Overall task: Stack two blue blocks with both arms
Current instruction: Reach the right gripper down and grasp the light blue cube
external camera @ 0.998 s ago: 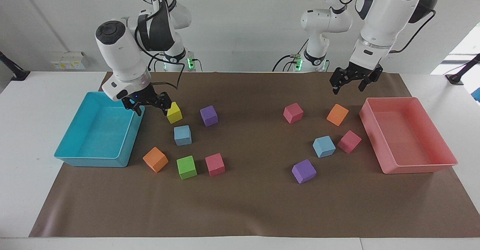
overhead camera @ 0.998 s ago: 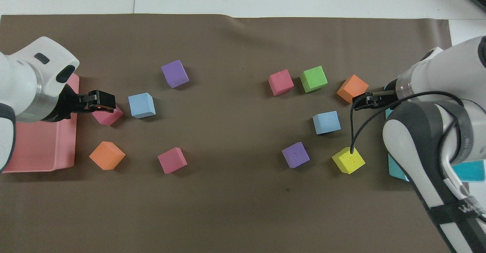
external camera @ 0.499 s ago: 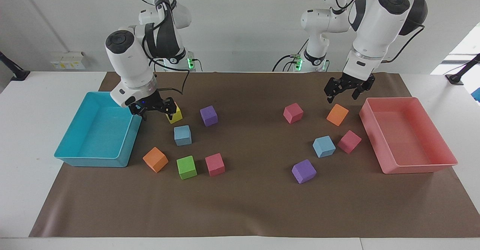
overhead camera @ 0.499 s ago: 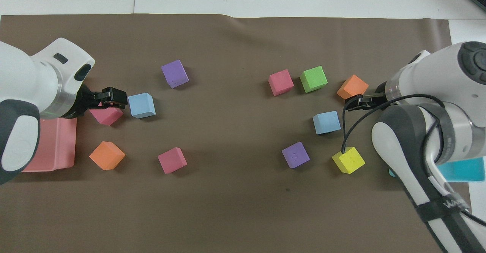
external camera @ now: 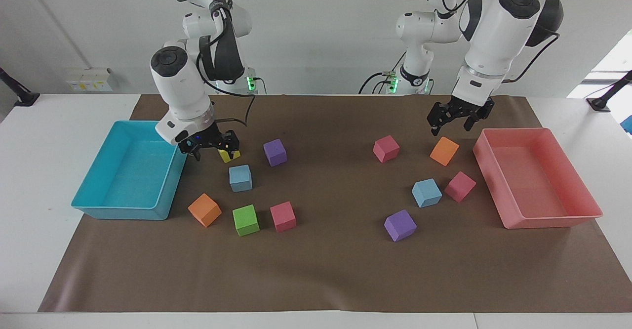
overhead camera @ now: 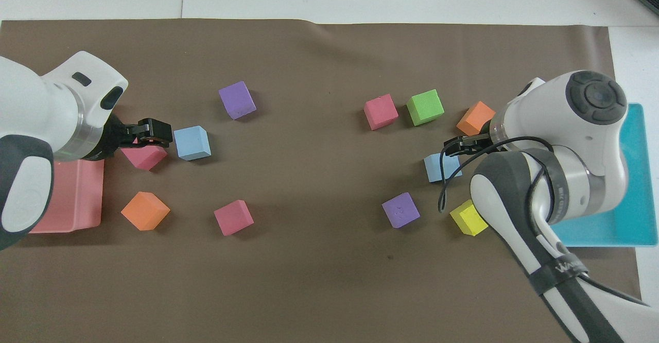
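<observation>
Two light-blue blocks lie apart on the brown mat. One blue block (external camera: 240, 178) (overhead camera: 441, 167) sits toward the right arm's end, just farther from the robots than a yellow cube (external camera: 229, 155). My right gripper (external camera: 213, 151) (overhead camera: 456, 147) hangs open and holds nothing, well above the mat by the yellow cube and this block. The other blue block (external camera: 426, 192) (overhead camera: 191, 142) lies toward the left arm's end, beside a pink cube (external camera: 459, 186). My left gripper (external camera: 450, 124) (overhead camera: 151, 131) is open and holds nothing, raised over an orange cube (external camera: 444, 150) and that pink cube.
A turquoise tray (external camera: 98, 205) stands at the right arm's end and a pink tray (external camera: 513, 220) at the left arm's end. Purple cubes (external camera: 275, 151) (external camera: 400, 225), pink cubes (external camera: 385, 148) (external camera: 283, 216), a green cube (external camera: 245, 220) and two orange cubes (external camera: 204, 210) lie scattered on the mat.
The right arm swung toward the table's middle, carrying its gripper lower and a little closer to the blue block near the yellow cube. The left gripper dropped slightly toward an orange cube, then held still.
</observation>
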{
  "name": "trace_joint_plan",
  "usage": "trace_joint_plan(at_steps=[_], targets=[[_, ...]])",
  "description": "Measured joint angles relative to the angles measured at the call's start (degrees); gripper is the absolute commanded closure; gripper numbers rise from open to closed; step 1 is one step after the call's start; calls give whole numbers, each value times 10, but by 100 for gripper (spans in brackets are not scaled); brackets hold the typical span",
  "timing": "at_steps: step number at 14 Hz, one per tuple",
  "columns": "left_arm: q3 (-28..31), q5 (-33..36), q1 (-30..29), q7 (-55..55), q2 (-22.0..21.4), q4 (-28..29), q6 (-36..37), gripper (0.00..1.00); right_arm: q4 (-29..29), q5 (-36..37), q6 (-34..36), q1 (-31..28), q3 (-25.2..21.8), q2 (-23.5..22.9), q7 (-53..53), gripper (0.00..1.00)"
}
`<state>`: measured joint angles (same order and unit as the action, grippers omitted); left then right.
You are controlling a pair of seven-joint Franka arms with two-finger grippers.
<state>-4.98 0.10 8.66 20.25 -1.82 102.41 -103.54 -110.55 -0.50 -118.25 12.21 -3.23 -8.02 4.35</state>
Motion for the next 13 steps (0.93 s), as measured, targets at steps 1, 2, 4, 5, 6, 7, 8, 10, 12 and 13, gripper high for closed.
trace_joint_plan(at_steps=[1,2,4,5,6,7,8,10,12,13], targets=[[0,0,0,0,0,0,0,0,-1,0,-1,1,0,-7,0,0],[0,0,0,0,0,0,0,0,-2,0,-2,3,0,-14,0,0],[1,0,0,0,0,0,0,0,-7,0,-13,11,0,-25,0,0],[1,0,0,0,0,0,0,0,-15,0,-28,18,0,-29,0,0],[2,0,0,-1,0,-1,0,0,-26,0,-44,23,0,-32,0,0],[3,0,0,-1,-2,-4,1,0,-38,0,-60,26,0,-36,0,0],[4,0,0,-2,-4,-10,4,0,-48,0,-75,27,0,-41,0,0],[9,0,0,-19,-9,-37,28,0,-63,0,-98,33,0,-54,0,0],[17,0,-4,-44,-13,-65,51,0,-71,0,-112,36,0,-60,0,0],[20,0,-9,-60,-14,-78,64,0,-74,0,-113,36,0,-61,0,0]])
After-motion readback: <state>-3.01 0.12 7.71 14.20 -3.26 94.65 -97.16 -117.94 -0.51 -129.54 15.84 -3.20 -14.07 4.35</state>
